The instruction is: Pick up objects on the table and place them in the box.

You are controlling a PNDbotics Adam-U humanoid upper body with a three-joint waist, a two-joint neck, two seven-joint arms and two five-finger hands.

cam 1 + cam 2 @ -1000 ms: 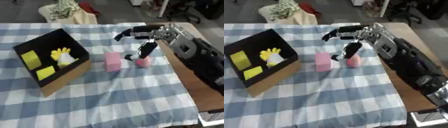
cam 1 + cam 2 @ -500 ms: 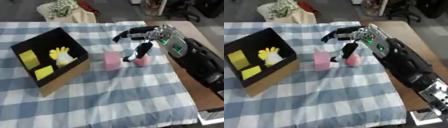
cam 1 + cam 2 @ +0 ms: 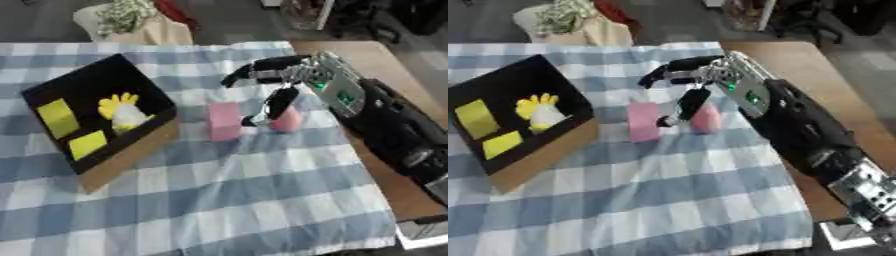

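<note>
A pink block (image 3: 224,120) stands upright on the blue checked cloth, near the middle. Just to its right lies a pink rounded thing (image 3: 288,120). My right hand (image 3: 295,75) hovers over both, open, with its fingers stretched out to the left above the block. Its thumb (image 3: 278,102) points down between the two pink things, nearly touching the block. At the left lies the black-lined cardboard box (image 3: 124,155), which holds two yellow blocks (image 3: 58,117) and a yellow and white thing (image 3: 122,111). My left hand shows in no view.
The checked cloth (image 3: 227,195) covers the table, and bare wood (image 3: 389,62) shows along its right side under my arm. A chair with crumpled cloth (image 3: 131,17) stands beyond the far edge. A white object (image 3: 424,232) sits at the lower right corner.
My right hand has stayed over the two pink things, its thumb still beside the block. The whole picture has shifted slightly.
</note>
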